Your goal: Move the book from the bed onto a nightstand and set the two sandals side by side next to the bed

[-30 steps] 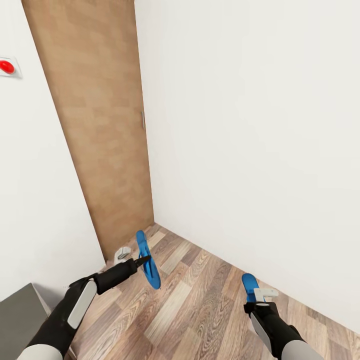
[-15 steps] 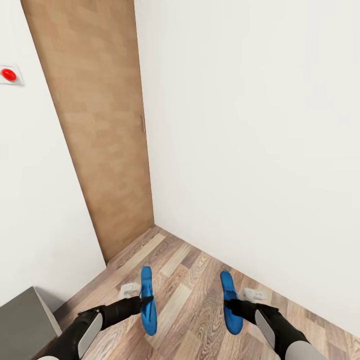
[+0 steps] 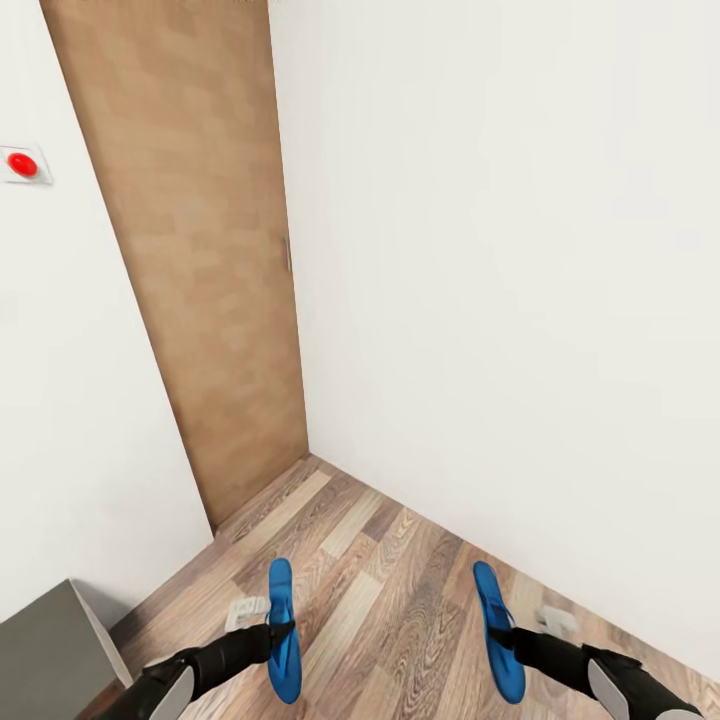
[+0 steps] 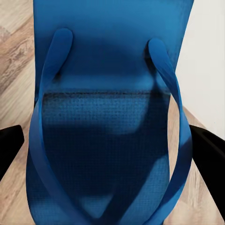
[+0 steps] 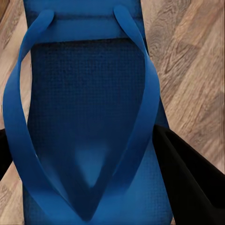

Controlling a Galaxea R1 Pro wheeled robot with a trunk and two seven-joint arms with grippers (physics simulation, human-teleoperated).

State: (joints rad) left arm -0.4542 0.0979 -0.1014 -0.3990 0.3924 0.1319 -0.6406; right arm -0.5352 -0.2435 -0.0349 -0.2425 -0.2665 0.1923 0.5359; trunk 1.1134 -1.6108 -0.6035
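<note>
Facing white-wall corner [image 3: 500, 250], wooden door [image 3: 210, 280], wood-plank floor [image 3: 390, 590].

Room corner with door, walls and plank floor

A tall light-brown wooden door [image 3: 205, 260] stands at far left, a plain white wall [image 3: 520, 280] running right of it. A round red button on a white plate [image 3: 22, 165] sits on the left wall. A grey-topped cabinet corner [image 3: 45, 650] shows near left on the grey-brown wood-plank floor [image 3: 385, 590].

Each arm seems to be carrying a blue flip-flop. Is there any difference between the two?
Hardly any. The left sandal hangs in the left gripper, near the grey cabinet; the right sandal hangs in the right gripper, nearer the white wall. The left one looks slightly shorter from the head view. Both are bright blue, turned on edge above the wood floor.
</note>
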